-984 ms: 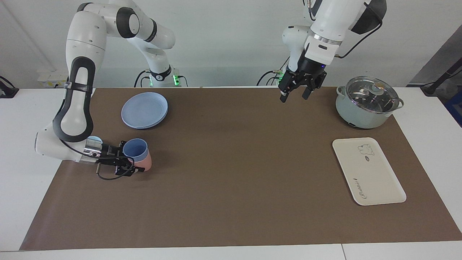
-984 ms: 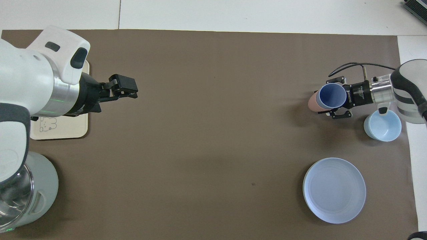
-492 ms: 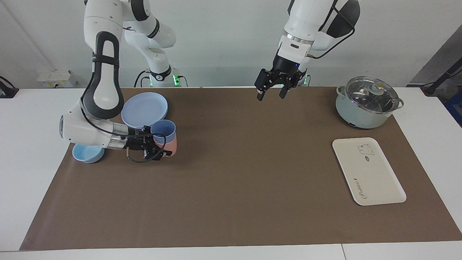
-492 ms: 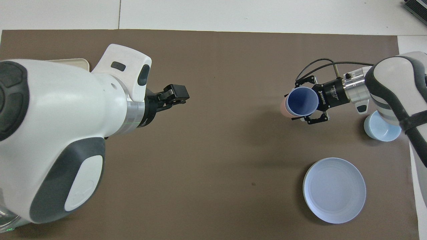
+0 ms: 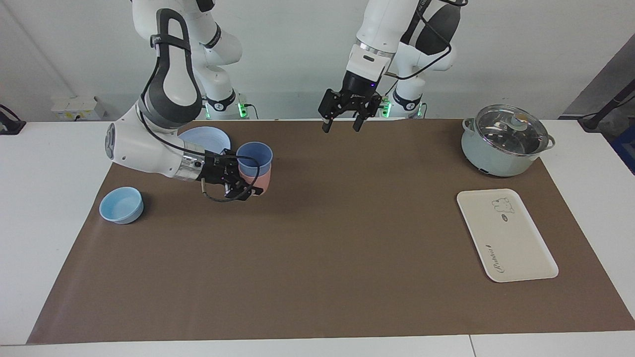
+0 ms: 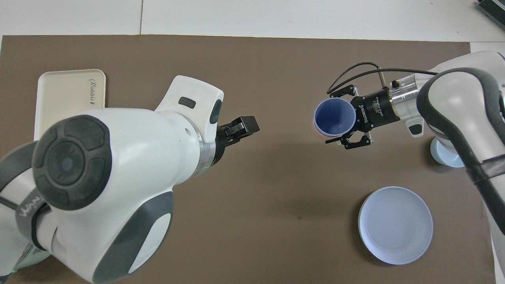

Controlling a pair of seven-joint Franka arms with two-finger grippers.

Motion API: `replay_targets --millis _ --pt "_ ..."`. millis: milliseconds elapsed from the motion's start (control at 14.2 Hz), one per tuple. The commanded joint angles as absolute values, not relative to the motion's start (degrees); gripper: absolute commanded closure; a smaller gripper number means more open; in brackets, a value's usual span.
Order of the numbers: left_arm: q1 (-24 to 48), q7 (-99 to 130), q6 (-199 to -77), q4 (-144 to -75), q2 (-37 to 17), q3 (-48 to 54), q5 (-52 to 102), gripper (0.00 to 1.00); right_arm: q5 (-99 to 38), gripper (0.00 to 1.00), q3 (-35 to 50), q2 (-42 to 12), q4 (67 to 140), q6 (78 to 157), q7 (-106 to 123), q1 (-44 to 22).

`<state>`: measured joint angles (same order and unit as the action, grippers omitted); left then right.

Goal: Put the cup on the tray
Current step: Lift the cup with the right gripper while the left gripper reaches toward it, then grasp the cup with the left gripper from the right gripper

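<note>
The periwinkle-blue cup (image 5: 254,155) sits nested in a salmon-pink tumbler (image 5: 262,182). My right gripper (image 5: 246,176) is shut on this stack from the side and holds it upright above the mat, beside the blue plate. In the overhead view the cup (image 6: 330,116) fills the right gripper (image 6: 335,118). The cream tray (image 5: 506,235) lies flat at the left arm's end of the table, and its bare part shows in the overhead view (image 6: 67,92). My left gripper (image 5: 341,123) is open and empty, up over the mat's middle; it also shows from above (image 6: 241,128).
A round blue plate (image 5: 204,138) (image 6: 395,225) lies near the right arm's base. A low light-blue bowl (image 5: 120,205) stands at the right arm's end of the mat. A lidded grey-green pot (image 5: 506,141) stands nearer to the robots than the tray.
My right gripper has lifted the stacked cup and tumbler and carried them away from the bowl toward the table's middle. My left arm has swung toward the middle, away from the tray.
</note>
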<state>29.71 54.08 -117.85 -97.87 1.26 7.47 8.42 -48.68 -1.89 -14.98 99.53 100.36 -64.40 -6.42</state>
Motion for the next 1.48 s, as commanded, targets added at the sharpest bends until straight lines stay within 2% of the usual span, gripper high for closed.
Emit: replay_targets --millis 0,211,422,492,773,984,1195,1265,1335,1405 --pt "31.99 56.34 -120.14 -98.17 1.06 6.68 8.26 0.02 -50.8 1.0 -2.02 -13.71 101.51 102.13 -65.47 -8.08" --pt "33.57 57.56 -124.34 -98.0 0.01 6.68 8.35 0.07 -51.42 1.0 -1.85 -12.4 101.43 104.14 -69.42 -9.31" --pt "34.98 61.16 -125.25 -92.57 -6.75 6.68 5.9 0.07 -51.42 1.0 -1.67 -11.52 101.16 105.81 -72.41 -12.03" --pt "35.07 62.13 -125.68 -91.68 -7.38 6.77 5.54 0.08 -51.42 1.0 -1.67 -11.43 101.16 106.86 -73.64 -13.26" --pt "36.21 63.28 -125.16 -89.83 -9.23 6.68 5.36 0.17 -51.42 1.0 -1.67 -11.34 101.34 112.92 -78.21 -17.31" --pt "36.12 63.19 -124.28 -89.74 -9.23 6.33 4.23 0.57 -51.42 1.0 -1.67 -11.43 101.16 114.17 -79.28 -18.02" --pt "35.51 63.02 -120.59 -89.04 -9.14 6.24 0.98 0.67 -51.42 1.0 -1.67 -11.43 101.16 114.26 -79.28 -17.93" --pt "35.33 63.02 -120.41 -88.95 -9.14 6.15 0.71 0.8 -51.42 1.0 -1.67 -11.43 101.16 114.26 -79.28 -18.02" --pt "35.16 63.28 -119.98 -88.77 -9.05 6.07 1.31 0.98 -51.42 1.0 -1.67 -11.34 101.16 114.26 -79.28 -18.02" --pt "35.07 63.19 -118.84 -88.25 -9.14 5.98 1.93 1.0 -51.42 1.0 -1.67 -11.34 101.08 114.26 -79.28 -18.02"
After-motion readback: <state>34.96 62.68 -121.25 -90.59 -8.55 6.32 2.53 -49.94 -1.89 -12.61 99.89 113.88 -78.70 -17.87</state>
